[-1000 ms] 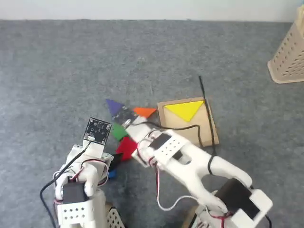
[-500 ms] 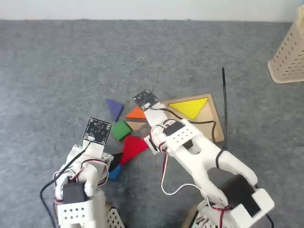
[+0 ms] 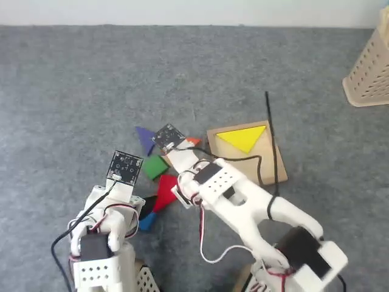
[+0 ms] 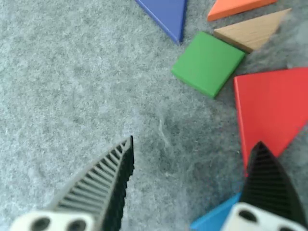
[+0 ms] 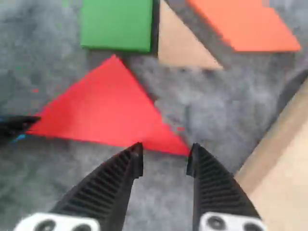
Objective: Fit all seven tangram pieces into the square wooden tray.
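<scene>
Tray (image 3: 271, 169) holds only the yellow triangle (image 3: 243, 138); six pieces (image 3: 156, 166) lie on the table (image 3: 91, 79). Your left fingers (image 4: 108, 185) gape empty; your right fingers (image 5: 115, 178) sit narrowly apart, empty too.

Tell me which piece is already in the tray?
The yellow triangle: it lies inside the wooden tray, while the other coloured pieces sit on the grey carpet.

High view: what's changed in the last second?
The right gripper swung toward the tray, then back to the red triangle, and hangs open at its corner. Nothing was taken hold of. The left gripper stayed open and still; the yellow triangle stayed in the tray.
</scene>
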Controlling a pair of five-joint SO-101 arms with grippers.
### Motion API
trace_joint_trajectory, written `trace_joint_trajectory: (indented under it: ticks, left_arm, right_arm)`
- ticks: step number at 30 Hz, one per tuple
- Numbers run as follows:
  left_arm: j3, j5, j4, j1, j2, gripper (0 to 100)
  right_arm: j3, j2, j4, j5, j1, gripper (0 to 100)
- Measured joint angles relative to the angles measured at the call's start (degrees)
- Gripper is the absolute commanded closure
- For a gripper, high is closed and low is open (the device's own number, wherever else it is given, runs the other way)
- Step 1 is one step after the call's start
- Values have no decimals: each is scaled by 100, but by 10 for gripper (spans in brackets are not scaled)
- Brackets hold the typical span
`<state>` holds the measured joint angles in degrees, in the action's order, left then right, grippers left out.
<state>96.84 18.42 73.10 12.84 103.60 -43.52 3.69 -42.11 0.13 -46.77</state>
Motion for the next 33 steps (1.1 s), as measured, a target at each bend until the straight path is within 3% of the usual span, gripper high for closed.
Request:
trace_joint_trajectory:
  ticks: [8, 18, 29, 33]
  left_arm:
    - [0, 0, 0, 0, 0, 647]
    - [0, 0, 0, 0, 0, 647]
    - [0, 0, 0, 0, 0, 647]
    - [0, 0, 0, 0, 0, 647]
  right_arm:
    - [158, -220, 44, 0, 132, 832]
    - [369, -316, -158, 0, 1011, 832]
    - [536, -343, -360, -35, 1108, 832]
    - [624, -44, -422, -686, 976, 829]
